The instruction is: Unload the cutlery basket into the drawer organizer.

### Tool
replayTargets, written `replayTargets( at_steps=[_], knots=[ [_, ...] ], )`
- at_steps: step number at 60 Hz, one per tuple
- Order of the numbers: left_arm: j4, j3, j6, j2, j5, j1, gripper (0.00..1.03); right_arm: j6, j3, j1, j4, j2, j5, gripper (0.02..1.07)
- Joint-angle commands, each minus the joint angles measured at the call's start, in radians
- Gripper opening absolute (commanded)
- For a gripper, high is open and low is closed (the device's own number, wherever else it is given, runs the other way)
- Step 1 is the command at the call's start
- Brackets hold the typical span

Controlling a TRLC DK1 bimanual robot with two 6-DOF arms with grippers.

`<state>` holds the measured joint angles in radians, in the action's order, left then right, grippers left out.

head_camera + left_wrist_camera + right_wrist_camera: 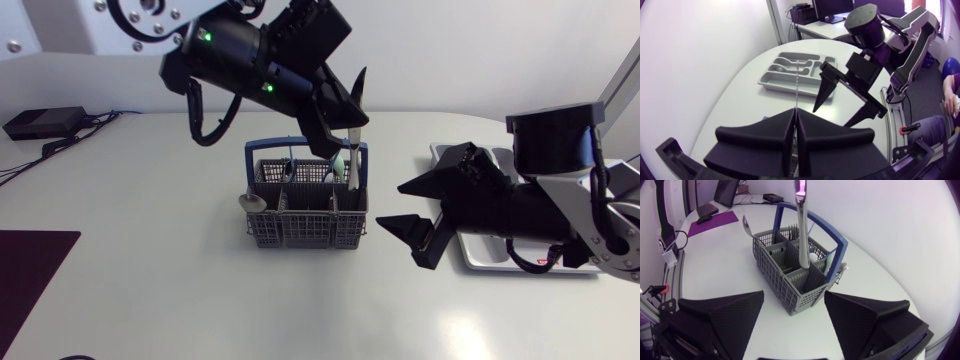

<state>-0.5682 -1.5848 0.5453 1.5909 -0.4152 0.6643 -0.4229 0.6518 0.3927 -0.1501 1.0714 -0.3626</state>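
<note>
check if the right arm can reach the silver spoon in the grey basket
Probably not: the silver spoon sits at the grey mesh basket's far side from the open right claw, and the left claw hangs between.

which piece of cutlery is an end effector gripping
The upright silver piece at the basket, pinched by the left end effector; the spoon just leans there, untouched.

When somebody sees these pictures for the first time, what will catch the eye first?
First, the left gripper, high over the grey cutlery basket with the blue handle, shut on a silver utensil that hangs upright. Next, the right gripper, wide open, between the basket and the drawer organizer at the right.
</note>
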Motion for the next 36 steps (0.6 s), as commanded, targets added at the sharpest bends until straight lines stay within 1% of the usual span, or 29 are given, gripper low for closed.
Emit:
replayTargets(
  at_steps=[1, 10, 13, 20, 32, 36],
  knots=[
    [-0.041, -0.044, -0.016, -0.035, -0.033, 0.018, 0.04, 0.022, 0.04, 0.021, -0.017, -0.005, 0.002, 0.89],
    [-0.119, -0.03, 0.007, -0.051, -0.108, 0.032, 0.04, 0.024, 0.069, 0.037, -0.025, -0.001, -0.021, 0.89],
    [-0.124, -0.011, 0.025, -0.063, -0.128, 0.041, 0.04, 0.024, 0.074, 0.038, -0.031, 0.001, -0.044, 0.89],
    [-0.133, 0.011, 0.054, -0.077, -0.143, 0.057, 0.04, 0.024, 0.071, 0.043, -0.063, -0.016, -0.099, 0.89],
    [-0.168, 0.025, 0.077, -0.077, -0.211, 0.063, 0.04, -0.005, 0.039, 0.092, -0.126, -0.05, -0.151, 0.89],
    [-0.171, 0.037, 0.077, -0.074, -0.221, 0.063, 0.04, -0.017, 0.032, 0.097, -0.14, -0.056, -0.16, 0.87]
  ],
)
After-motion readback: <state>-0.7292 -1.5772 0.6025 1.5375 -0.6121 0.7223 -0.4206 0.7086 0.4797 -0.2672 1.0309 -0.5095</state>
